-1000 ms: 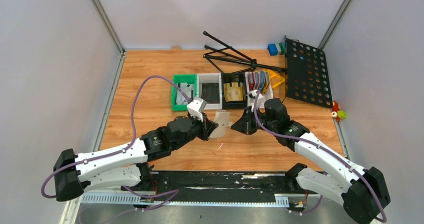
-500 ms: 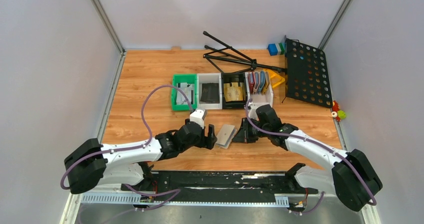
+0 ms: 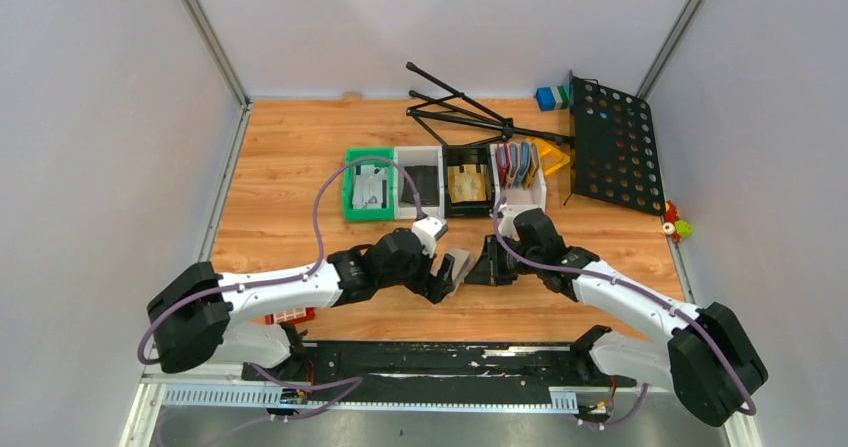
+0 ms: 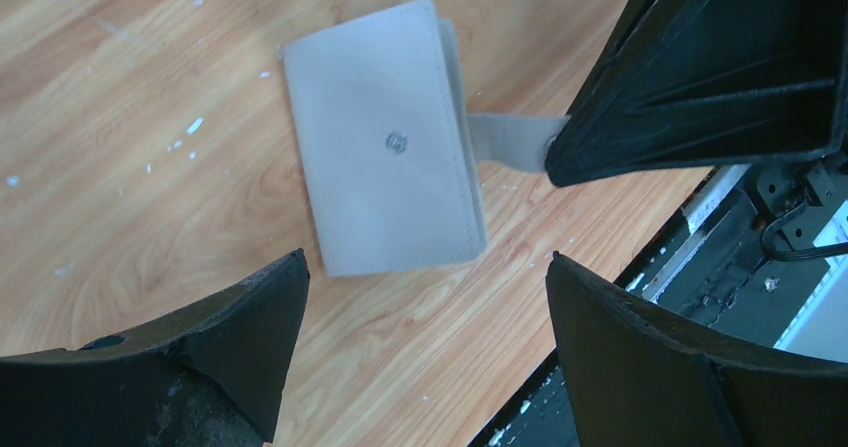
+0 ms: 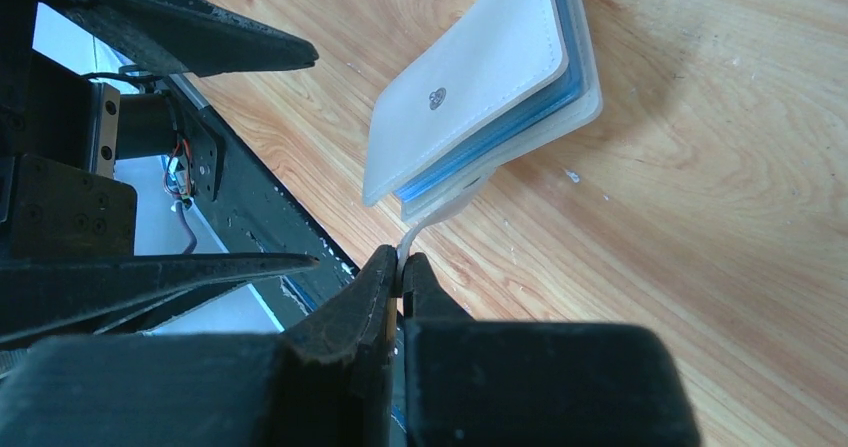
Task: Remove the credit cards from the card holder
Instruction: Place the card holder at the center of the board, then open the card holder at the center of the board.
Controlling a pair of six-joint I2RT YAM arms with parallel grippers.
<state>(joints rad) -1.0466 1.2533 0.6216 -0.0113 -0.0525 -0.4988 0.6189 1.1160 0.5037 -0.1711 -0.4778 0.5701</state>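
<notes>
Standing at the near edge, I saw the left end effector (image 4: 425,267) spread wide, its matte black wedge-shaped fingers (image 4: 235,342) hanging over the table (image 4: 120,117) and holding nothing. Just beyond them was the card holder (image 4: 385,137), a flat pale grey rectangle of smooth leather-like material with a small metal snap stud (image 4: 397,143). It was folded shut above the glossy wood-grain surface. Bluish clear pockets (image 5: 500,132) showed between its covers. The right end effector (image 5: 402,267) was pinched tight on its thin closing tab (image 4: 505,139), and that side looked a little raised. Farther back sat a row of rectangular plastic bins, the leftmost a green bin (image 3: 352,182). Behind them were a folded black metal stand (image 3: 470,112) and a perforated black panel (image 3: 615,142).
</notes>
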